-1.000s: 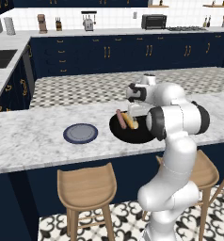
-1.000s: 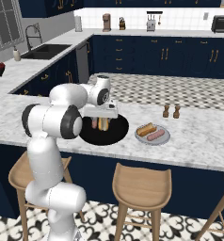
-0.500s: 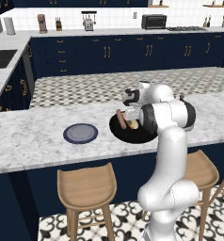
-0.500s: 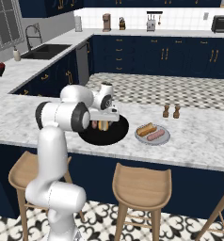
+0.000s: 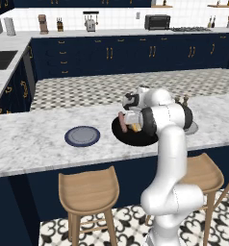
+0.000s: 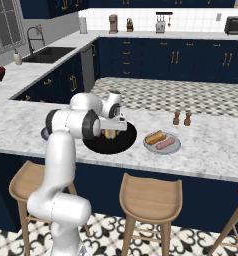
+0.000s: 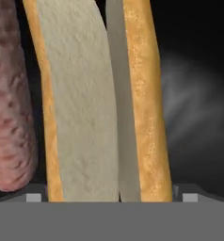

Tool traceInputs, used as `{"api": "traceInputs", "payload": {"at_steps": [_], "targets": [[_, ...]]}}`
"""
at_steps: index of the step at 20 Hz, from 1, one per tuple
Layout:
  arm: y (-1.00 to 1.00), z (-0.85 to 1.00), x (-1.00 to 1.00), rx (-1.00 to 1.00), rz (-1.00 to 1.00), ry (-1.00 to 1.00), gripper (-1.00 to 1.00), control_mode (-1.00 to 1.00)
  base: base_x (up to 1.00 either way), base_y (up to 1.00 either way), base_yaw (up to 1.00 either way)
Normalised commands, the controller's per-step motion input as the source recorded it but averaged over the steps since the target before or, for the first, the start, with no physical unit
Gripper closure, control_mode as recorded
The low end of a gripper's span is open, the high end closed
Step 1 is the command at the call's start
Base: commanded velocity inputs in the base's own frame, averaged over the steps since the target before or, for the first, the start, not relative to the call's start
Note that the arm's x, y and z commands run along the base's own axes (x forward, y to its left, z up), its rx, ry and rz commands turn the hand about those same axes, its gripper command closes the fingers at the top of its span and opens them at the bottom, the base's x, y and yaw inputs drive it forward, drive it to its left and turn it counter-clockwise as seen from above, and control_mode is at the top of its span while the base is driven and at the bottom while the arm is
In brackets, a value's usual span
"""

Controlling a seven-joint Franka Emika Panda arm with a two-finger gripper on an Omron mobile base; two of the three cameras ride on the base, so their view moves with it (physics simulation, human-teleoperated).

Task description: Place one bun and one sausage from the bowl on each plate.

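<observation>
Change since the earlier frames: the arm is being folded in tighter over the black bowl (image 5: 135, 133), and the hand is being lowered from above the bowl to just over its contents. The fingers are being held at their widest and nothing is being gripped.

Meaning for the task: a pick of the bun (image 7: 104, 99) is judged to be in preparation. In the hand view the split bun is being framed dead centre and very close, with the sausage (image 7: 10, 103) lying just beside it on one side. The pale grey plate (image 6: 162, 146), just beside the bowl on its far side from the blue-grey plate, is already being occupied by one bun and one sausage, so half the task is judged done. The blue-grey plate (image 5: 82, 136), near the bowl on its other side, is being left bare and is judged the destination for the remaining pair.

Surface: a white marbled tabletop (image 5: 30, 139) is being used as the carrier of bowl and both plates; two small shakers (image 6: 182, 118) are standing behind the pale grey plate.

Room: wooden stools (image 5: 90, 192) are being kept below the tabletop's near edge. Navy cabinets and a patterned floor are being shown beyond the bowl, with a sink (image 6: 46, 54) at one side.
</observation>
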Motion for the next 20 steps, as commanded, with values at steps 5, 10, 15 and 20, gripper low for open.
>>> {"api": "traceInputs", "payload": {"at_steps": [5,10,15,20], "targets": [[0.14,-0.06,-0.44,0.00,-0.01,-0.07,1.00,-1.00,0.00,0.00,0.00],[0.52,0.92,-1.00,0.00,0.00,-0.31,1.00,-1.00,0.00,0.00,0.00],[0.99,0.88,-0.89,-0.02,0.00,-0.14,1.00,-1.00,0.00,0.00,0.00],[1.00,0.22,-0.33,-0.09,0.00,0.00,1.00,-1.00,0.00,0.00,0.00]]}}
